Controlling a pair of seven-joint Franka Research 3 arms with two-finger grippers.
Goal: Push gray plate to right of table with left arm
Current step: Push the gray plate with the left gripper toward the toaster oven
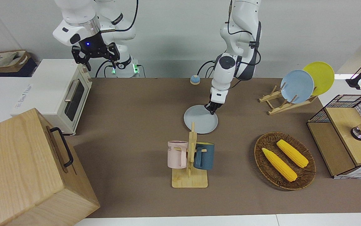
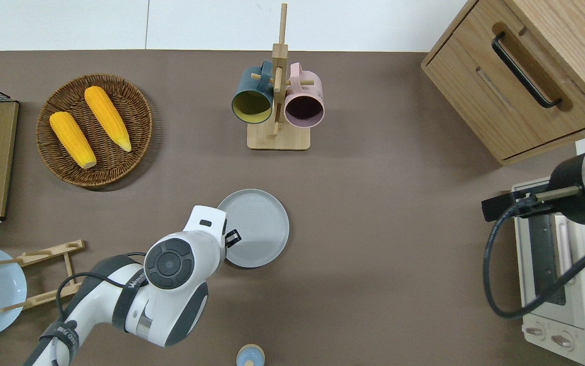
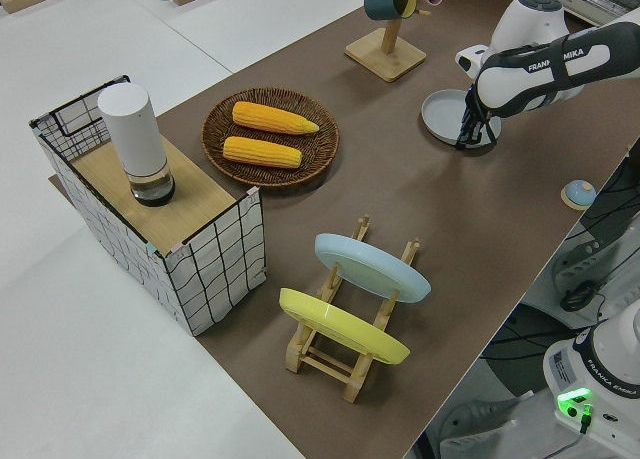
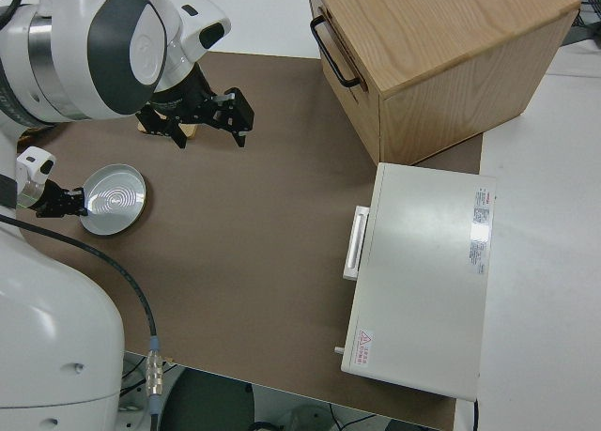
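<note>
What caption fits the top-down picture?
Left gripper pushing the gray plate across the table; right arm parked.

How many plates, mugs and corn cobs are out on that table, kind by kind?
Plates: 3, the gray plate, the light-blue plate and the yellow plate
Mugs: 2, the pink mug and the dark blue mug
Corn cobs: 2, one corn cob and another corn cob
Total: 7
</note>
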